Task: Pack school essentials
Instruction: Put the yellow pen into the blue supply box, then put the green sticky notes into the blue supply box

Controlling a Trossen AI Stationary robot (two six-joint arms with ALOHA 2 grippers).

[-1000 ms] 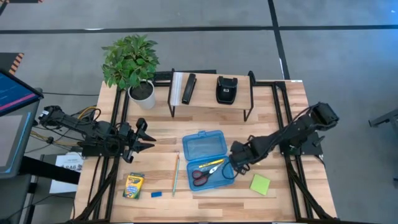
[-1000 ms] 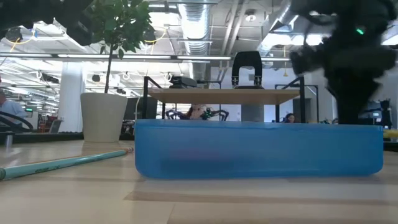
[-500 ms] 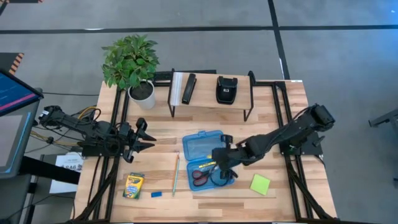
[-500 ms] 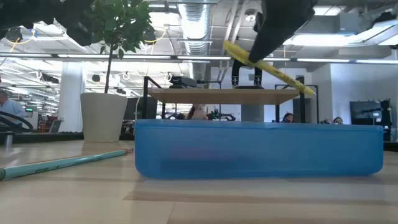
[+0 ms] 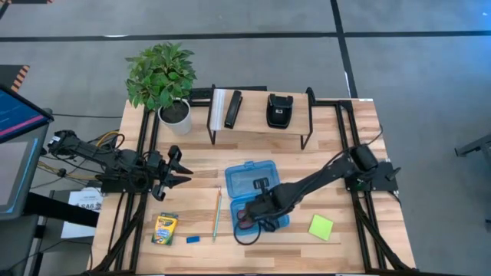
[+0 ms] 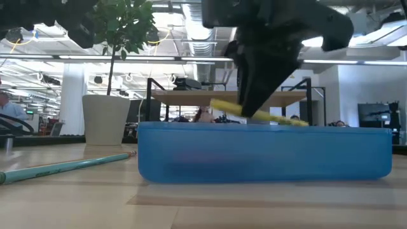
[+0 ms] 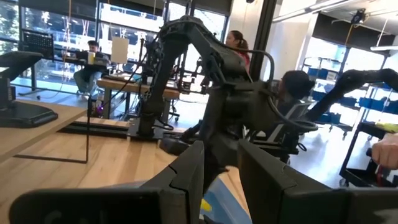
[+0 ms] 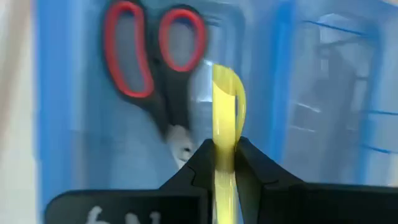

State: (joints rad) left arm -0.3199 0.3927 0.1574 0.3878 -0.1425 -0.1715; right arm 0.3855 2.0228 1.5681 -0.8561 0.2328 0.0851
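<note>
My right gripper (image 5: 257, 205) reaches over the open blue translucent case (image 5: 247, 181) and is shut on a yellow pencil (image 8: 225, 106). It also shows in the low view (image 6: 267, 70), with the pencil (image 6: 254, 114) just above the case's rim. Red-handled scissors (image 8: 155, 68) lie flat in the case's base. A green pencil (image 5: 216, 213), a crayon box (image 5: 164, 228) and a small blue eraser (image 5: 192, 239) lie on the table left of the case. A lime-green sticky pad (image 5: 321, 225) lies to its right. My left gripper (image 5: 180, 170) waits open at the table's left. My right gripper pinches the yellow pencil's shaft (image 8: 225, 134) between its two fingers (image 8: 202, 158). The fingers come from above, slanting in from the table's right. The pencil's free end sticks out past the fingertips, beside the scissors. It hangs nearly level over the case's base, clear of the table.
A potted plant (image 5: 175, 113) stands at the far left. A wire-legged shelf (image 5: 261, 126) at the far middle carries a black bar (image 5: 232, 109) and a black hole punch. People sit at desks in the room beyond.
My right gripper has gone toward the table's left, across the case, and down, carrying the yellow pencil. The pencil was tilted high above the case half a second ago and now lies lower and closer to level at the case's rim.
</note>
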